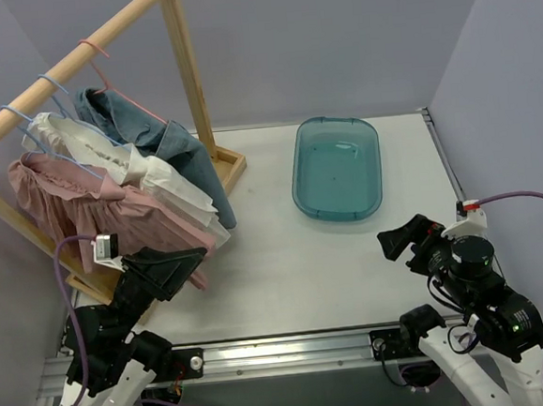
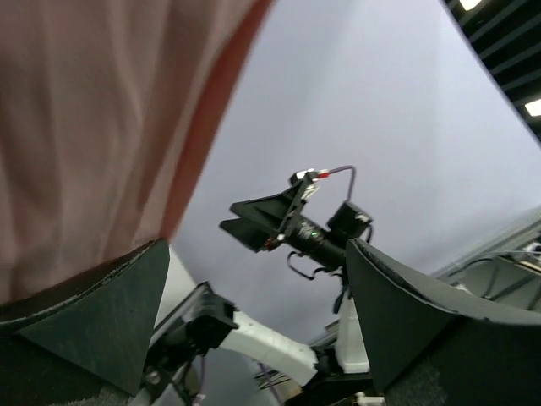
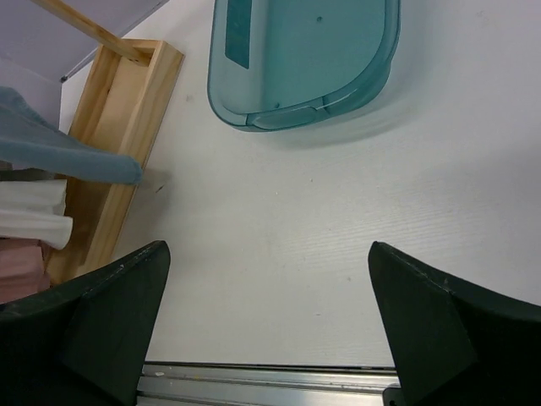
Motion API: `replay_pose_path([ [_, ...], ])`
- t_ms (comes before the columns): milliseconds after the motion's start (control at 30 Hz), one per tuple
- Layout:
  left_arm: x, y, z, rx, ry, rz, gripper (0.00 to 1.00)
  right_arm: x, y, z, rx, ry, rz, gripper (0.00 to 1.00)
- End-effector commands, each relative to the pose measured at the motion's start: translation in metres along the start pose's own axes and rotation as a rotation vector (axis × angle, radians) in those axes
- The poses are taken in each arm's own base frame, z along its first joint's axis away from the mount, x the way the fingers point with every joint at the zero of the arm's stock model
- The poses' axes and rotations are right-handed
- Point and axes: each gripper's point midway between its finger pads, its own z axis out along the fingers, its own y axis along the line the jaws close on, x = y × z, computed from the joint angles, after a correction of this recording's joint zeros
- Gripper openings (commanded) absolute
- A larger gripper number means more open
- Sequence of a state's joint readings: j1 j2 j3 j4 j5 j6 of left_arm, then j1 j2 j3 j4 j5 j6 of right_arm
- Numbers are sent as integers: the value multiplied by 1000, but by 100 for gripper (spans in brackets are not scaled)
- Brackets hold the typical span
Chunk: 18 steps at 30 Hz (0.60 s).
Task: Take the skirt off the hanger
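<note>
Lilac walls close in a white tabletop (image 1: 285, 258), seen from above. Most of its middle and right lie bare. A pale wooden rack (image 1: 186, 69) stands along the left edge. Three garments hang from it on wire hangers: a gathered pink skirt (image 1: 93, 203) nearest, a white one (image 1: 147, 170) and a blue one (image 1: 168, 141) behind. A translucent teal tub (image 1: 298, 177) with rounded corners sits well apart toward the back, just right of centre. The left tool (image 1: 190, 264) is by the skirt's hem, and the right tool (image 1: 399, 242) hangs over bare tabletop.

From the left wrist, soft pink cloth fills the upper left, just beside one matte black finger (image 2: 93, 313). The fingers are spread wide, holding nothing.

From the right wrist, the fingers (image 3: 93, 313) are likewise parted over finely grained tabletop. The tub lies ahead and the rack's boxy base to the left.
</note>
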State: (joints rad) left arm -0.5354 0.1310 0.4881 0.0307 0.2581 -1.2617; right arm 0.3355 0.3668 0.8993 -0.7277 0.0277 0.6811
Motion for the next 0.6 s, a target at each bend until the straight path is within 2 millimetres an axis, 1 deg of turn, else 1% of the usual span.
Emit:
replay_pose_path([
  [0,18,58,-3,-268,109,36,94,1,-10,14,80,13,-1,100],
  [33,19,61,-3,-292,125,71,93,1,-11,15,88,15,0,100],
  [67,14,51,-2,-288,126,98,91,2,-12,19,96,24,-2,100],
  [133,13,64,-5,-376,157,162,88,3,-13,21,107,33,-11,100],
  [233,2,65,-10,-479,162,230,83,8,-15,26,118,58,-28,100],
  [267,-1,65,-12,-492,170,284,82,10,-16,28,119,65,-32,100],
  [300,-6,59,-16,-514,173,307,82,10,-16,29,118,66,-33,100],
  [333,-13,63,-17,-554,169,360,82,11,-15,30,112,69,-37,100],
  [367,-18,61,-19,-575,161,391,81,12,-15,32,111,75,-39,100],
  [400,-25,55,-20,-600,164,422,80,13,-15,33,110,79,-41,100],
  [467,-41,55,-23,-662,134,499,74,14,-14,35,107,82,-43,100],
  [500,-46,56,-25,-696,133,515,73,16,-15,38,111,92,-45,100],
  [533,-55,46,-17,-694,127,558,72,16,-13,40,105,94,-44,100],
  [567,-59,43,-14,-698,126,570,72,18,-13,42,104,100,-41,100],
])
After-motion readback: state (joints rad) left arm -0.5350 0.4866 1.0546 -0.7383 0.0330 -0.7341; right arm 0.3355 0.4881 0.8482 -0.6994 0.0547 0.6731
